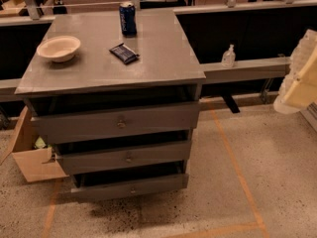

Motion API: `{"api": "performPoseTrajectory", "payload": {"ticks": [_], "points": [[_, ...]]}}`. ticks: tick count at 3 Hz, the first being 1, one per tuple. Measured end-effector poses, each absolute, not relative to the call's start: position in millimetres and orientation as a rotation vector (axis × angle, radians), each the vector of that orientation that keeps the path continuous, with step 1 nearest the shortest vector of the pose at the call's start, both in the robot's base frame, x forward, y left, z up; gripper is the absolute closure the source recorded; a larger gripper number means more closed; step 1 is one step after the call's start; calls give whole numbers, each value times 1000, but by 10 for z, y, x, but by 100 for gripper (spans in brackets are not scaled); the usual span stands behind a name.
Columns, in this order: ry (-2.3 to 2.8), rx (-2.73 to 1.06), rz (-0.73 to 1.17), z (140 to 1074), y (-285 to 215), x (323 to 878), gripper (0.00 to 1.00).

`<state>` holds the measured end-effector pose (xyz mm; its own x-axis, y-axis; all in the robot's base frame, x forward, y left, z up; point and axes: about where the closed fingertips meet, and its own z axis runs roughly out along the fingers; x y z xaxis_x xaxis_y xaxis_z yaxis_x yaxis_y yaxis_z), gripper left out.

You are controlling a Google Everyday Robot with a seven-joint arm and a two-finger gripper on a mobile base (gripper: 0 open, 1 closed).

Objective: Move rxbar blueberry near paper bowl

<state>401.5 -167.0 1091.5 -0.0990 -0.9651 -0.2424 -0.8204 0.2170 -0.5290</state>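
Since bar (124,53) lies mid-bench (163,63), well apart from bowl (58,48), w/ claw (303,81) off at right edge, its state can't tell, task looks unstarted.

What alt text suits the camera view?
The rxbar blueberry lies flat on a grey drawer cabinet, apart from the paper bowl near its left edge, with a blue can upright behind the bar. The gripper hangs at the frame's right edge, off the cabinet.

Dim, warm overhead light; the tool (300,83) at the right edge glares pale.
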Motion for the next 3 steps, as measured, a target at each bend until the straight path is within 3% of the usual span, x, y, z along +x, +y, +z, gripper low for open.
{"api": "performPoseTrajectory", "payload": {"ticks": [3], "points": [[1900, -1485, -246, 10946, -1410, 4251, 0]]}}
